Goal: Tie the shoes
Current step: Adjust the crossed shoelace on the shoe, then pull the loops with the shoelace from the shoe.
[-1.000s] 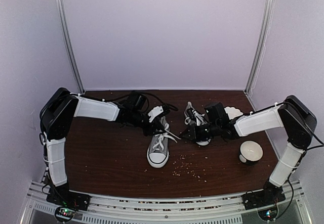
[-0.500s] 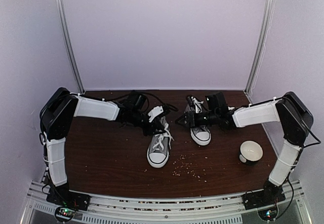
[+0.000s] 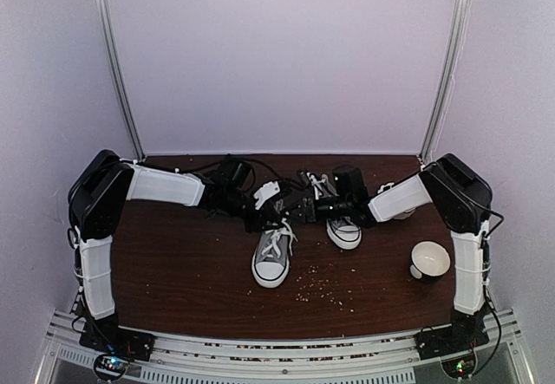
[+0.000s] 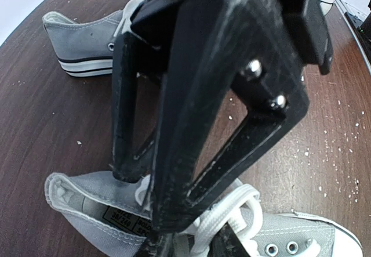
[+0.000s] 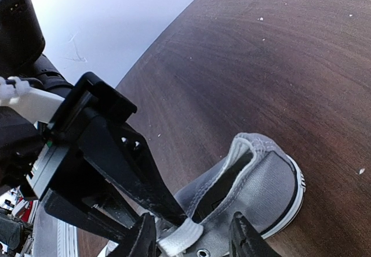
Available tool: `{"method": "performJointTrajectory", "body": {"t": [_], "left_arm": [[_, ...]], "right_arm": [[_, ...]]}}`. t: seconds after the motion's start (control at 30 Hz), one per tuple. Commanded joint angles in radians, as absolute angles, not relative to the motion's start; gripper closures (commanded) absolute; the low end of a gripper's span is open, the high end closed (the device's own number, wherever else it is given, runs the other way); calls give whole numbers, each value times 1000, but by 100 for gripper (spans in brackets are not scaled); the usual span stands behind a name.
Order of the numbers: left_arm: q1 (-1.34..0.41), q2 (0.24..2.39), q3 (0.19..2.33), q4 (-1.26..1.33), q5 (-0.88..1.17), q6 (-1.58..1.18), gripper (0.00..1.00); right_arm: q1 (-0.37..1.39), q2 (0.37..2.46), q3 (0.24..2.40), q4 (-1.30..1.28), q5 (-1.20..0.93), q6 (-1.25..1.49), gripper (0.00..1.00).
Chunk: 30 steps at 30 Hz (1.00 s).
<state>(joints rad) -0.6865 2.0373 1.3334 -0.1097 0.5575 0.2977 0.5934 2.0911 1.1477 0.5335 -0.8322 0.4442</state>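
Brown tabletop (image 3: 173,271); grey shoe (image 4: 87,206), black tongue label (image 4: 119,217) unreadable.

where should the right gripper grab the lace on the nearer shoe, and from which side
Probably the flat stretch of lace just above the top eyelet of the nearer shoe, under the left gripper pinching it. It stands clear of the collar, so the open right gripper can come from the robot's right, one finger either side.

A robot lab: a left arm (image 3: 165,186) and a right arm (image 3: 406,198) bolted to a metal rail (image 3: 277,346), a brown counter (image 3: 173,271), plain white walls (image 3: 277,55) all around.
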Motion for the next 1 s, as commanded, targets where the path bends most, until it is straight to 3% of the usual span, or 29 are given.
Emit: {"method": "performJointTrajectory", "body": {"t": [0.0,0.07,0.17,0.37,0.57,0.97], "left_arm": [[-681,2054,1353,-130,568,319,75],[-681,2054,1354,-132,566,320,75],[-681,2055,1353,-131,565,321,75],[-681,2045,1361,-140,570,319,71],[-677,1942,1350,-147,594,357,54],[-627,1894,1255,-279,637,468,50]], "right_arm": [[592,2114,1185,584,-863,439,57],[592,2124,1184,584,-874,443,59],[592,2133,1175,617,-889,470,69],[592,2121,1156,638,-897,499,100],[592,2109,1145,628,-894,504,100],[593,2109,1137,645,-894,516,100]]}}
